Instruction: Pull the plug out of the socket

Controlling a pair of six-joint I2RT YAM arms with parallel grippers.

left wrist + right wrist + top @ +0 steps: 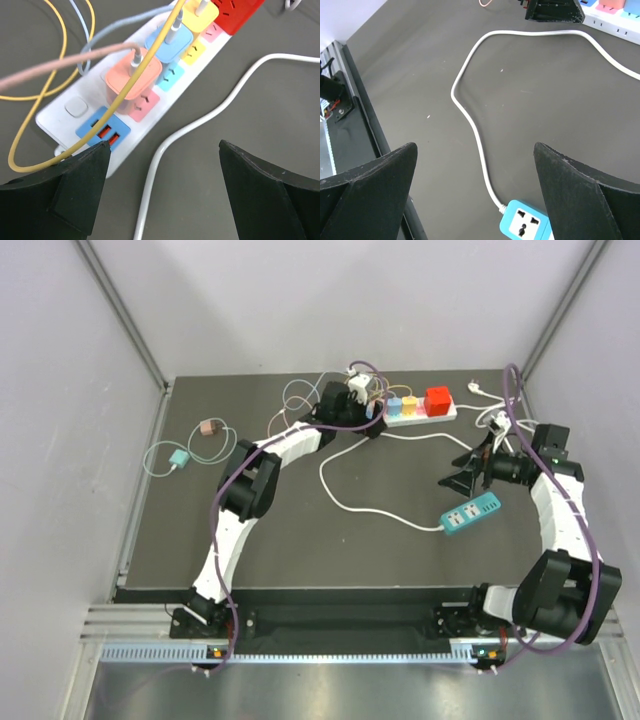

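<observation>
A white power strip [425, 412] lies at the back of the table with an orange-pink plug [133, 80], a blue plug [170, 42], a yellow plug [199, 18] and a red block [437, 399] plugged into it. My left gripper [374, 423] is open and empty at the strip's left end. In the left wrist view the gripper [164, 152] hangs just short of the strip [65, 120], touching no plug. My right gripper [458, 469] is open and empty, apart from the strip, above the teal socket block [526, 225].
A white cable [345, 502] runs from the teal socket block [471, 512] across the mat and past the front of the strip. Thin yellow, pink and blue leads [60, 65] loop behind the strip. Two small loose chargers [193, 443] lie at the far left. Walls close in on both sides.
</observation>
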